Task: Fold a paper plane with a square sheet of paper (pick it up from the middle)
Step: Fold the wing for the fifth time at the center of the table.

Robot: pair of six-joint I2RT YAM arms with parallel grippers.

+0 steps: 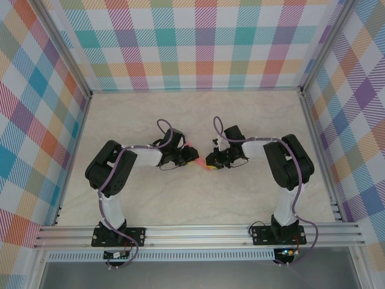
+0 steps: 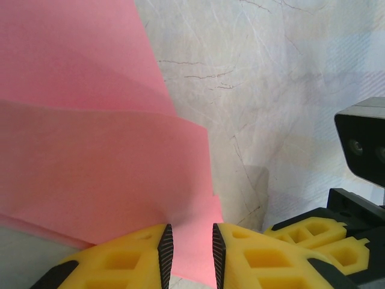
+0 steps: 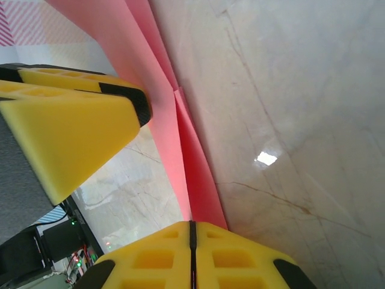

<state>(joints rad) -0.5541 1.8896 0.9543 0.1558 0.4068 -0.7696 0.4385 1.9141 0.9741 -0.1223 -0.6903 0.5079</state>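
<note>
The folded pink paper (image 1: 201,167) is at the middle of the table, between the two arms. The right gripper (image 3: 191,227) is pinched tight on one corner. The left gripper (image 2: 191,244) has its jaws slightly parted over the paper's edge. Below is a pale marbled tabletop (image 1: 180,114), with bright plaid walls (image 1: 198,42) on three sides.

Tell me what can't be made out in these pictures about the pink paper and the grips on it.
Top view: the pink paper is tiny and mostly covered by the left end effector and right end effector; its folds are unreadable.
Left wrist view: the paper runs off the left and top edges, so its outline is cut off.
Right wrist view: the right end effector, shut, hides how much paper it pinches.
</note>
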